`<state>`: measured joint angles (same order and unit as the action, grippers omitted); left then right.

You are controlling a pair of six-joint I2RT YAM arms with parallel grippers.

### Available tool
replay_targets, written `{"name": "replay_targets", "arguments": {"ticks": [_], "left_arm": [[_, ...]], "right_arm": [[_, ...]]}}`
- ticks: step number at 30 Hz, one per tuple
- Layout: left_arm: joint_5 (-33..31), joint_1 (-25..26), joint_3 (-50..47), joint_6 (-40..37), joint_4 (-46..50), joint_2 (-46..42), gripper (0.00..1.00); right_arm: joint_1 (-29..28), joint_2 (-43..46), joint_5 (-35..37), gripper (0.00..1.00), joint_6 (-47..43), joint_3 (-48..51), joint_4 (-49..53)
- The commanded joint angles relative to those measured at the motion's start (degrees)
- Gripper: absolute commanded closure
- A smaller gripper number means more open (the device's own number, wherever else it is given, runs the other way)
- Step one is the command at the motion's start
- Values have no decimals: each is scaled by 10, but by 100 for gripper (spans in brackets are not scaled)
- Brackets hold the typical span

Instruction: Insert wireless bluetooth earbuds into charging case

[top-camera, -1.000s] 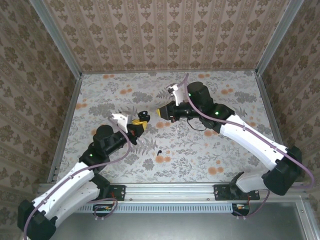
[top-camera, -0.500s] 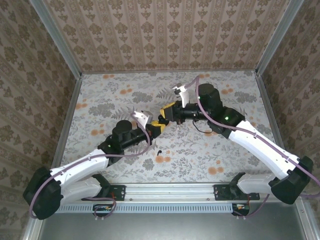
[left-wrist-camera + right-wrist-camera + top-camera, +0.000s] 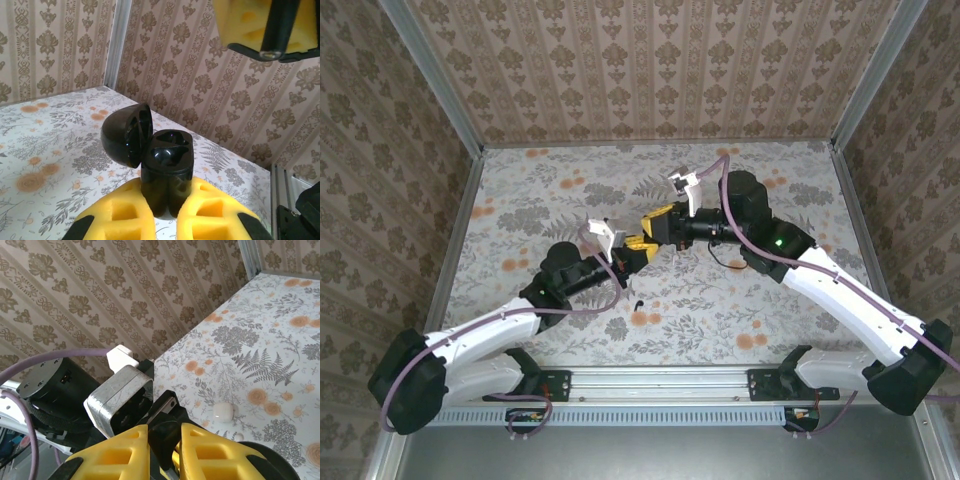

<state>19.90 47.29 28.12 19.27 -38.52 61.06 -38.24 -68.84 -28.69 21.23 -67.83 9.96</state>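
Left jaws clamp charging case (image 3: 167,175); right jaws hold nothing

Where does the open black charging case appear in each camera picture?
Top view: the case is small and dark near the picture's centre, at the tip of the left claw.
Left wrist view: the case stands upright at centre, lid open to the left, gripped in that claw.
Right wrist view: cannot tell; a dark rounded shape at the bottom right edge may be it.
Shared landmark: the flowered table.

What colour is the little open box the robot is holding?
Shiny black. The charging case shows best in the left wrist view.
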Motion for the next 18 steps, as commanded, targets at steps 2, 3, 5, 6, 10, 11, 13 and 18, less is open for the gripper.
{"name": "replay_targets", "arguments": {"ticks": [2,3,5,6,10,11,13,18], "left_arm": [[20,5,-8,-8,-52,9,100],[21,5,-7,-8,-52,10,100],[21,5,-6,-9,-51,11,100],[21,6,-5,-9,-51,11,100],[18,8,-6,-7,-51,7,100],[18,8,-6,-8,-51,6,100],[18,9,-6,-7,-51,4,100],[19,10,-5,-11,-50,2,100]], "right_arm": [[-2,8,-14,81,6,15,-36],[-1,8,-14,81,5,17,-39],[-2,5,-15,81,2,20,-42],[-1,4,-15,82,0,20,-41],[-2,4,-11,82,-26,21,-22],[-2,6,-8,82,-33,24,-17],[-2,10,1,82,-45,32,-13],[-2,20,10,82,-64,50,-20]]}}
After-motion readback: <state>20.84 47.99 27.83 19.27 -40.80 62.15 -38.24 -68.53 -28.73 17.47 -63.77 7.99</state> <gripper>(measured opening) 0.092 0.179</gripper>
